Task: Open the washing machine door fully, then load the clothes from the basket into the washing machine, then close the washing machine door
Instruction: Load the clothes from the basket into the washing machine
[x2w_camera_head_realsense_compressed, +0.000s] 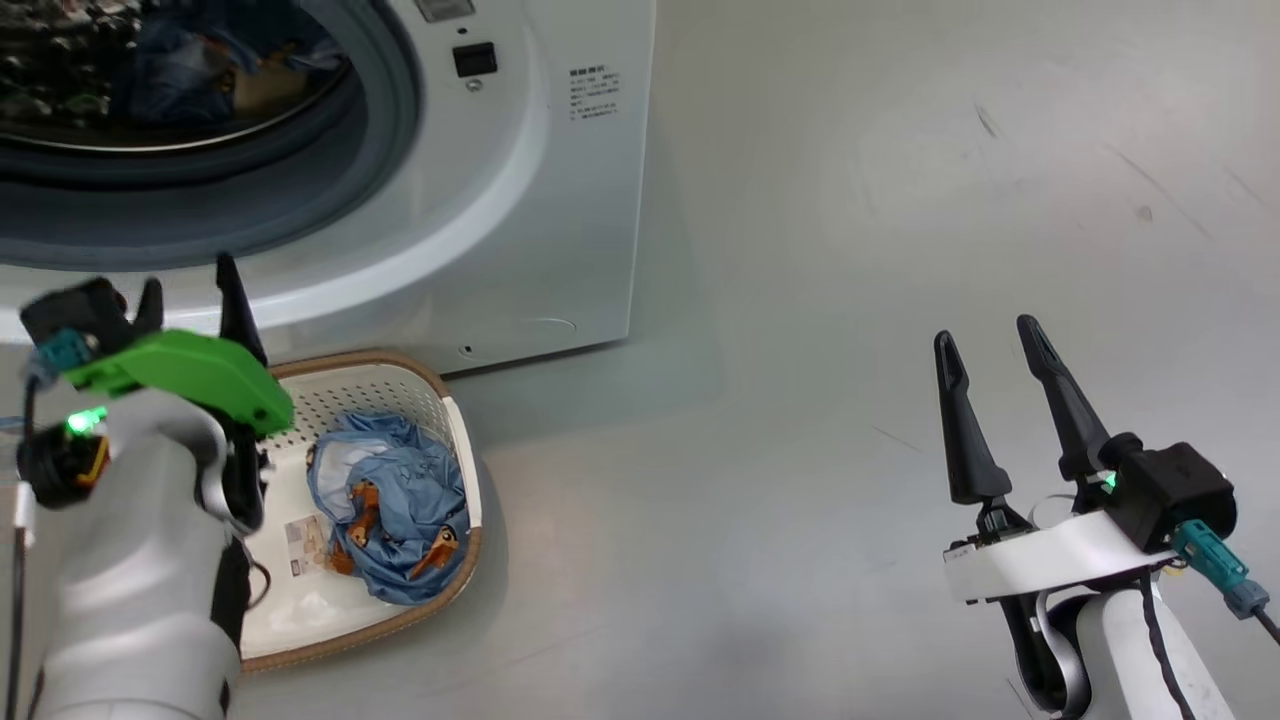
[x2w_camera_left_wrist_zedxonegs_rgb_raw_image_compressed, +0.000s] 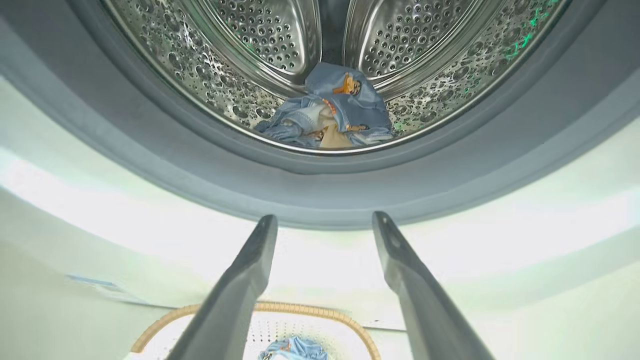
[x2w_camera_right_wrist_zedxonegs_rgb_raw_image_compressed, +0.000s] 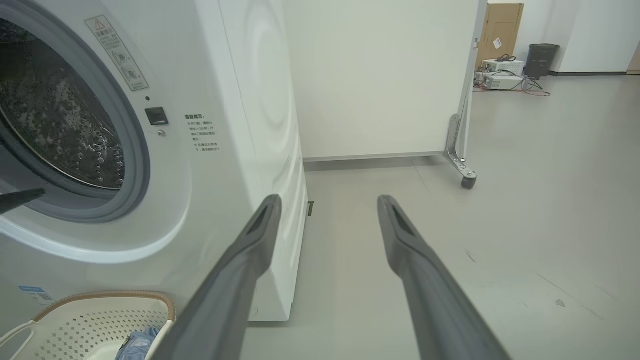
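Washer (x2w_camera_head_realsense_compressed: 560, 200) stands on the floor (x2w_camera_head_realsense_compressed: 800, 450) with its mouth unobstructed. The door-opening step is judged done, though how far the door is swung cannot be told.

Drum (x2w_camera_left_wrist_zedxonegs_rgb_raw_image_compressed: 225, 60) holds one blue garment (x2w_camera_left_wrist_zedxonegs_rgb_raw_image_compressed: 345, 107), lying at the bottom just behind the grey gasket (x2w_camera_left_wrist_zedxonegs_rgb_raw_image_compressed: 320, 190).

Basket (x2w_camera_head_realsense_compressed: 462, 450) sits on the floor just beside the washer's front, below the mouth. Second garment (x2w_camera_head_realsense_compressed: 395, 500) lies crumpled inside it, toward the wall farther from the left arm. A label (x2w_camera_head_realsense_compressed: 310, 545) shows on the bare basket floor beside it.

Left pincer (x2w_camera_head_realsense_compressed: 190, 285) hangs over the basket's left part, fingers pointing at the washer's front below the gasket, spread apart and holding nothing. Right pincer (x2w_camera_head_realsense_compressed: 987, 333) is well apart over bare floor, fingers likewise spread, empty.

Judgement: loading is about half complete, with one garment in and one still to go. Outstanding steps are to lift the second garment from the basket, place it in the drum, and shut the door.
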